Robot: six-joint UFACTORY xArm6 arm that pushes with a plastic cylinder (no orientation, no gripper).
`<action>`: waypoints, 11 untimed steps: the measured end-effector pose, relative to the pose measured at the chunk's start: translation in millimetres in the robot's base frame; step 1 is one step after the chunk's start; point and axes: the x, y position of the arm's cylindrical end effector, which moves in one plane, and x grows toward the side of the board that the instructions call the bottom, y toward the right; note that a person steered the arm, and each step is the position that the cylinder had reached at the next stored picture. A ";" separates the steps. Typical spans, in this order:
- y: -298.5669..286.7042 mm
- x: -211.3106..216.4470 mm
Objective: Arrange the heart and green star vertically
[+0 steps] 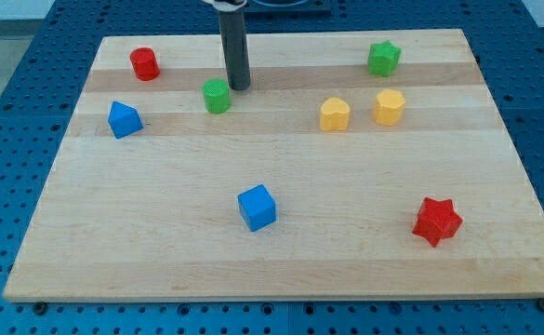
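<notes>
My tip (239, 87) is a bare rod end, with no jaws to spread or pinch. It holds nothing. The green cylinder (217, 96) sits just beside it, toward the view's left; contact is unclear.

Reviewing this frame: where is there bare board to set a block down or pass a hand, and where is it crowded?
Free: the middle band between the blue cube and the yellow blocks; the bottom-left corner below the blue block; the top strip between my tip and the green star. Crowded: the green block by my tip. The red star holds the bottom right.

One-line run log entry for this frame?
tip: beside green cylinder | green star: top right | yellow heart: untouched
</notes>
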 end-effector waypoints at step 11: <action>188.3 -55.3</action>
